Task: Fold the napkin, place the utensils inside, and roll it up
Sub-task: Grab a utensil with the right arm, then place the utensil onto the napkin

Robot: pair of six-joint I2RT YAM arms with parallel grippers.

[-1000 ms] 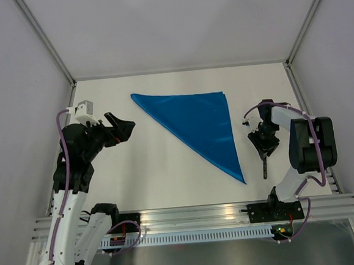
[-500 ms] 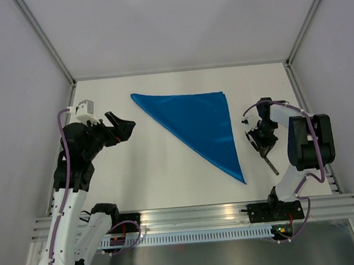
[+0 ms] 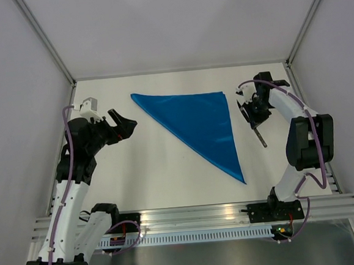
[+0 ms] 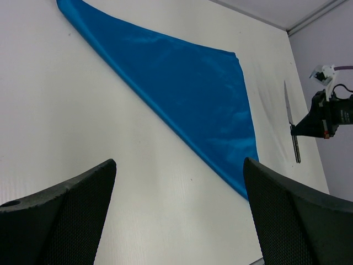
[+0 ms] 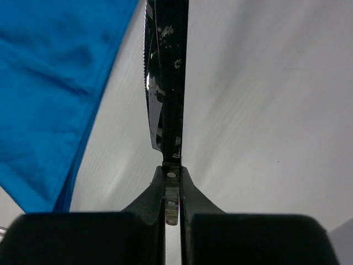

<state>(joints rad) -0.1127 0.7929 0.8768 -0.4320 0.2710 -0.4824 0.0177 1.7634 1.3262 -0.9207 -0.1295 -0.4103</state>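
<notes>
A big blue napkin (image 3: 197, 121) lies flat on the white bench (image 3: 167, 164). It is folded into a triangle. One long edge runs along the far side. The sharp point of the triangle aims at the near side, where the arms are bolted down.

The right gripper (image 3: 253, 114) is just to the right of the napkin, near its far right corner. It is pinched tight on the knife (image 3: 261, 138) and grips it close to the middle. In the top view, the dark handle sticks out toward the near side. From the left wrist, the shiny blade shows on the other side of the grip. The knife is beside the napkin, not on it. It is hard to tell if the knife touches the bench.

The left gripper (image 3: 122, 124) is on the left, near the far left corner of the napkin. Its two black fingers (image 4: 66, 221) are spread wide apart with nothing between them. It is not touching the napkin.
</notes>
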